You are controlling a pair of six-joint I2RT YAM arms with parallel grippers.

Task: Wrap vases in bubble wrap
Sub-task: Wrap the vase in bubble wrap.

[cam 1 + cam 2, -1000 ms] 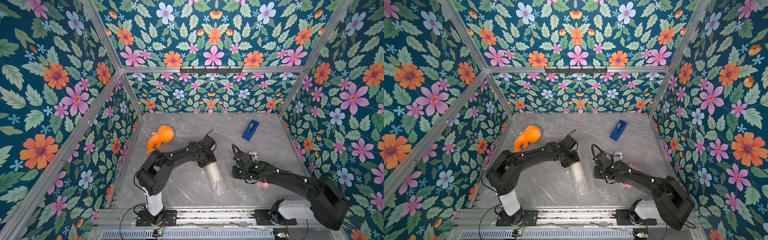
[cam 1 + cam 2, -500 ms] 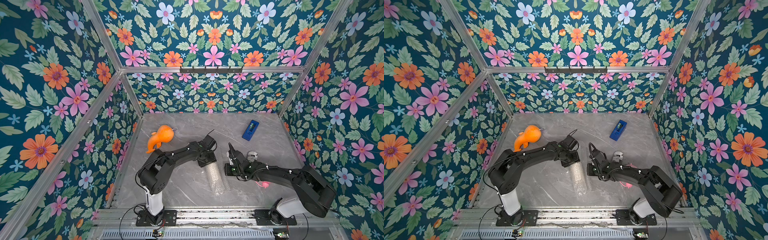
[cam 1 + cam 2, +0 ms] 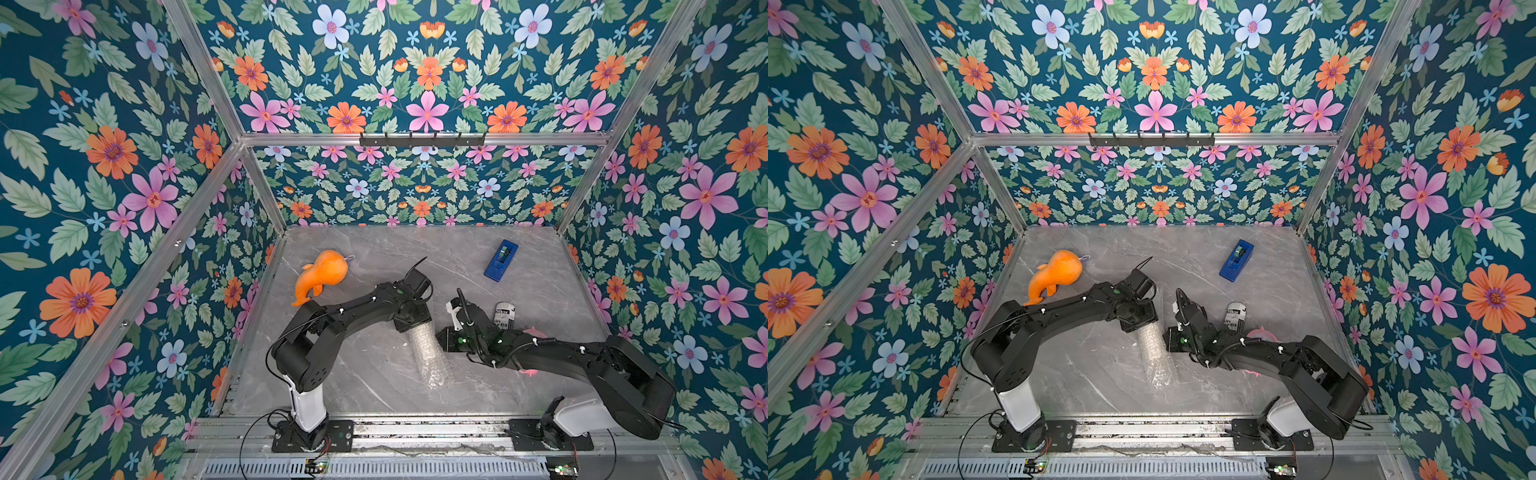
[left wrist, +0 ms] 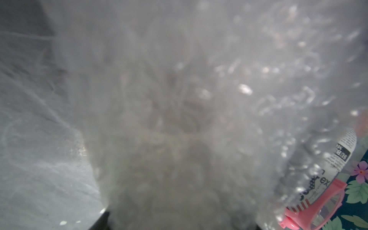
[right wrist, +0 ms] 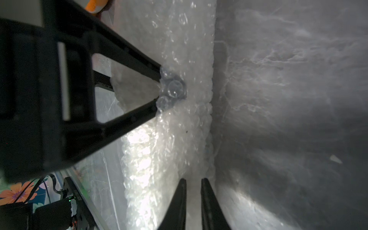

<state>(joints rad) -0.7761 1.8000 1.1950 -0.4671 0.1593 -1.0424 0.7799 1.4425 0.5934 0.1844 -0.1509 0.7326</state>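
Note:
The bubble wrap [image 3: 430, 357] lies rolled into a shiny tube on the grey table [image 3: 353, 374], seen in both top views. My left gripper [image 3: 413, 326] is at the roll's far end, and in the right wrist view its fingers [image 5: 139, 59] close on a bunch of wrap. Wrap [image 4: 258, 79] fills the left wrist view, blurred. My right gripper [image 5: 194, 180] comes in from the roll's right side, its jaws nearly together with wrap [image 5: 169, 139] between them. The vase is hidden inside the wrap.
An orange plush toy [image 3: 322, 276] lies at the back left and a blue tape dispenser [image 3: 500, 259] at the back right. A newsprint-patterned can [image 3: 504, 316] and pink glasses [image 4: 298, 209] sit just behind my right arm. Floral walls enclose the table.
My right gripper has moved left up to the roll and its jaws have narrowed onto the wrap. The left arm and the roll have stayed where they were.

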